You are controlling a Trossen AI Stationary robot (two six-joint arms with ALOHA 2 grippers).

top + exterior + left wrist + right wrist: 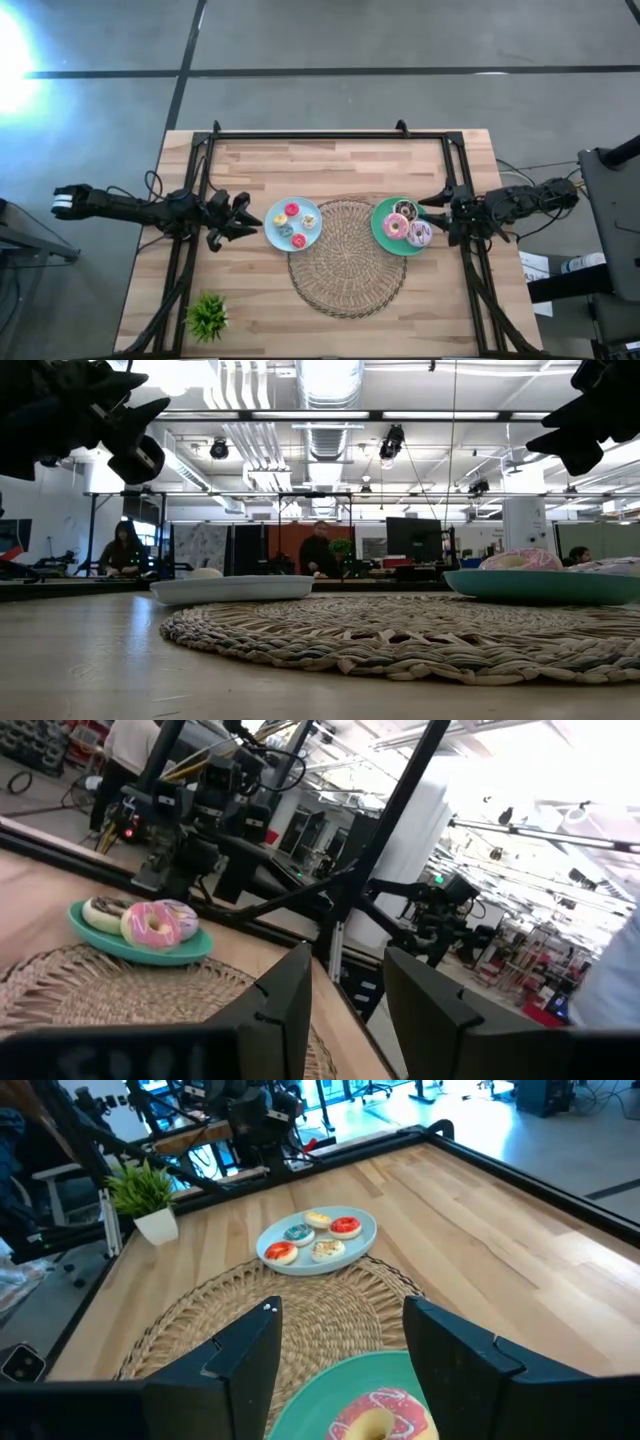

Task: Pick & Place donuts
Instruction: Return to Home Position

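Both arms are hanging out at the sides of the table with nothing in them. The left gripper sits just beside the blue plate, on its outer side. Its fingers point at the plate and are spread apart with only air in the gap, which is easy to see in its wrist cam. The small donuts lie bunched in the middle of that plate: a couple of red ones, a blue one and some pale yellowish ones, right in front of the fingertips but not touched. Same deal on the other side: the right gripper is at the outer edge of the green plate, jaws wide and empty. The big donuts (pink, lilac-white, dark brown) lie packed together on that plate, right under its nose. From the low cam both grippers hang up off the tabletop, above plate height. The two plates sit at opposite edges of the round woven mat. A little green plant stands at a table corner on the left arm's side, well apart from everything.
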